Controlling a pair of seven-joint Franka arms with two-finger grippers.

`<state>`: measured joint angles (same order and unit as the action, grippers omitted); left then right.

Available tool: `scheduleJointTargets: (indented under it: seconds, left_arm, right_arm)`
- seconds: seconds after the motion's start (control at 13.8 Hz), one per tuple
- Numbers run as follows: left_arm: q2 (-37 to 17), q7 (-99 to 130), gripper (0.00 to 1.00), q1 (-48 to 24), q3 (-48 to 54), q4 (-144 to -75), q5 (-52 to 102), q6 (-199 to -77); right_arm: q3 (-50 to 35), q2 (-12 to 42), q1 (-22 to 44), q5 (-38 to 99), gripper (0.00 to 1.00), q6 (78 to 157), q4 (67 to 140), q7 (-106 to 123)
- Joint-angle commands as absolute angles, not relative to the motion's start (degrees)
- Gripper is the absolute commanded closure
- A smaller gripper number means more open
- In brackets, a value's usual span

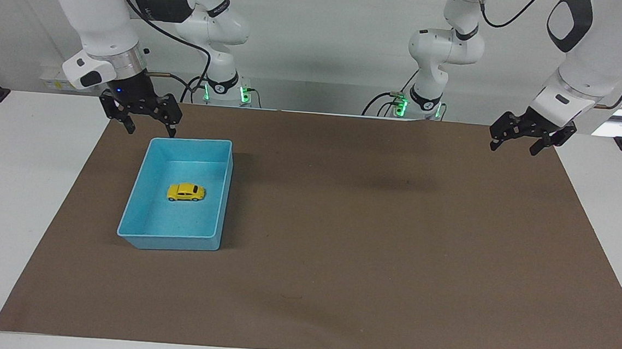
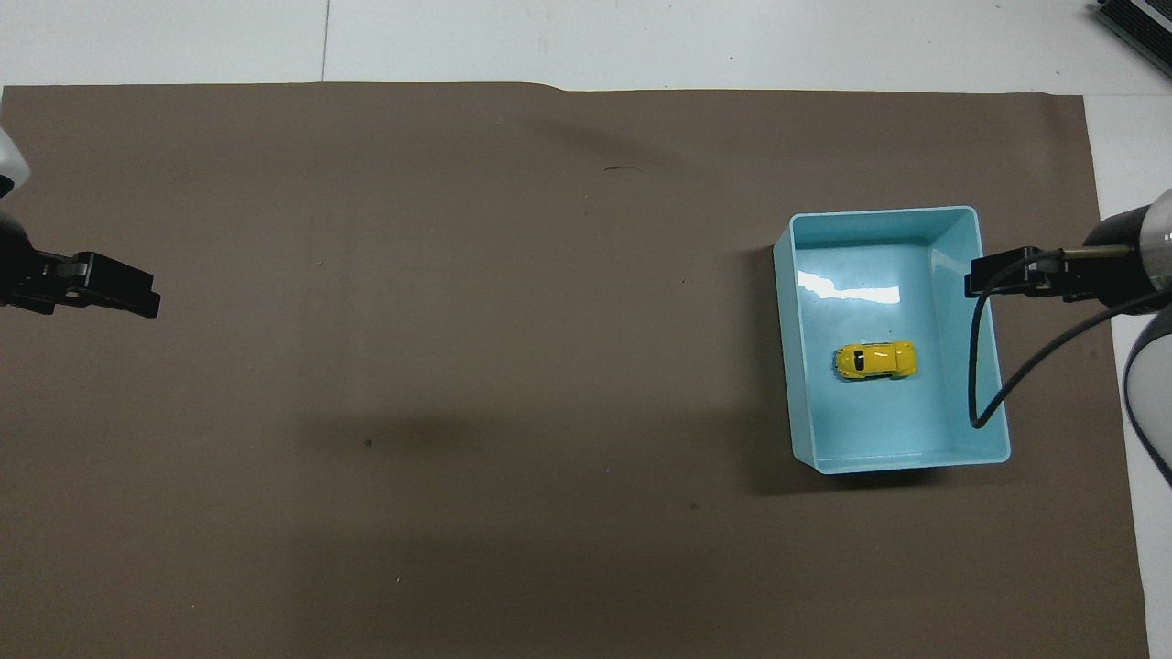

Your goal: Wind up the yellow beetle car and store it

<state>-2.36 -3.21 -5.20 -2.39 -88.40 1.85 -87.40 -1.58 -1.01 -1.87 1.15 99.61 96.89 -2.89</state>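
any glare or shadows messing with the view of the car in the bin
Overhead view: a white glare streak on the light blue bin floor, farther from the robots than the yellow beetle car, not touching it; the bin casts a dark shadow on the brown mat. Facing view: no glare in the bin, the car sharp and evenly lit.

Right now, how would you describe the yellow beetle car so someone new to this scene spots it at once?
Find the brown mat covering the table, then the light blue bin toward the right arm's end. The yellow beetle car sits on its wheels near the middle of the bin's floor, touching no wall. It is the only thing in the bin: tiny, rounded, bright yellow, with dark windows.
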Motion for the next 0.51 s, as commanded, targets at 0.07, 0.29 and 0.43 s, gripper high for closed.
scheduleJointTargets:
  seconds: [0.07, 0.29, 0.43]
  left_arm:
    - [-1.32, -2.81, 0.0, -4.48, -1.76, -89.21, 1.32, -87.01]
    - [-1.32, -2.81, 0.0, -4.48, -1.76, -89.21, 1.32, -87.01]
    - [-1.32, -2.81, 0.0, -4.48, -1.76, -89.21, 1.32, -87.01]
  right_arm:
    - [-1.76, -1.05, -2.55, 2.46, 0.0, 98.53, 96.15, -3.6]
    - [-1.14, -1.05, -2.55, 2.55, 0.0, 98.96, 96.15, -3.43]
    - [-1.14, -1.05, -2.55, 2.55, 0.0, 99.14, 96.15, -3.52]
